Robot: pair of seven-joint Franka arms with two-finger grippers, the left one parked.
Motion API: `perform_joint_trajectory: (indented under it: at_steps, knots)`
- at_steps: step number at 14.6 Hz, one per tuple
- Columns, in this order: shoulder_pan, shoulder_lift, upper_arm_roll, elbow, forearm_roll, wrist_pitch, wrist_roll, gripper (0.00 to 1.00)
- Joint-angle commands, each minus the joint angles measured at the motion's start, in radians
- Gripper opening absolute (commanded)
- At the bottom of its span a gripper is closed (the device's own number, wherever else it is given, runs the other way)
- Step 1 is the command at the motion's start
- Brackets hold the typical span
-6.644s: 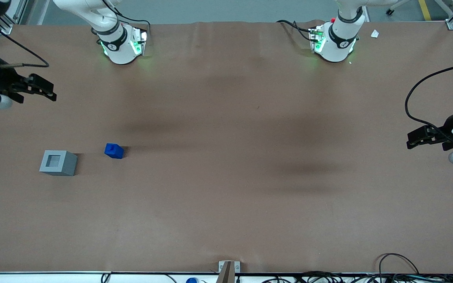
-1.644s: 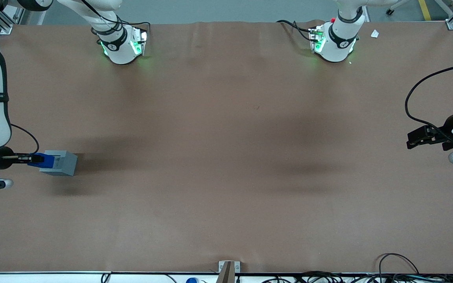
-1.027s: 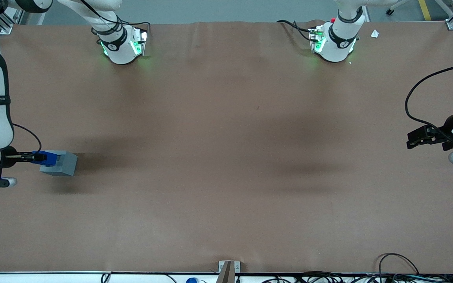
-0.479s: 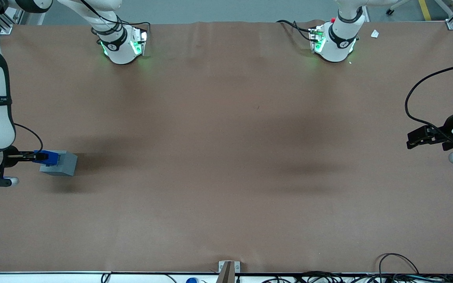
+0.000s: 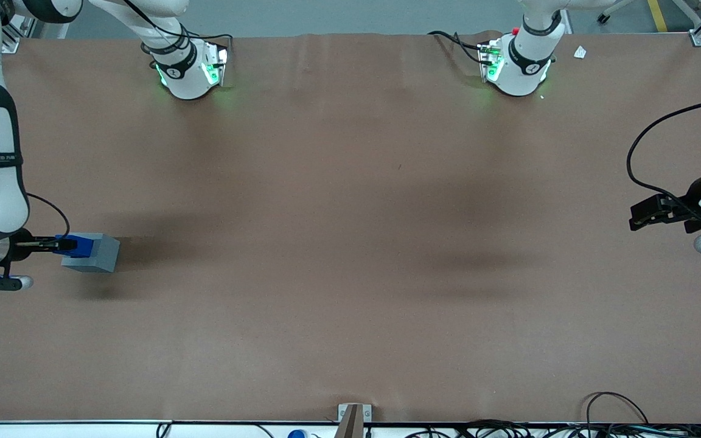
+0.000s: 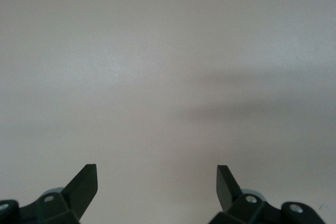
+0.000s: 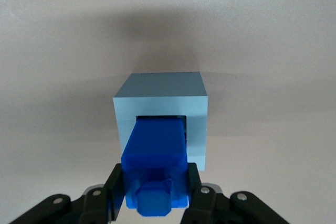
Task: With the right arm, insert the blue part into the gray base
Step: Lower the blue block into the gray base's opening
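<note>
At the left edge of the front view, the end effector (image 5: 66, 244) is clamped on the blue part (image 7: 156, 157), whose lower end sits at the gray base (image 7: 160, 119) socket (stub facing up). Insertion under way; next, release the blue part.

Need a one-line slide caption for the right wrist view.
Right arm's gripper, jaws shut on the small bright blue plastic block, lowering it into the light gray cube base socket.

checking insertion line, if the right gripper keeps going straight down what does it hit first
The gripper, shut on the blue part, hangs above the gray base; the part's lower end would probably meet the socket first.
</note>
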Motion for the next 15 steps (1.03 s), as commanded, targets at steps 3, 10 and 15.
perform_joint_trajectory:
  at_steps: [3,10,15]
  knots:
    - [-0.012,0.009,0.012,-0.004,-0.008,0.011,0.003,0.07]
    - [-0.010,0.021,0.012,-0.003,-0.011,0.035,0.003,0.55]
    - [0.000,0.010,0.012,0.003,-0.009,0.020,0.001,1.00]
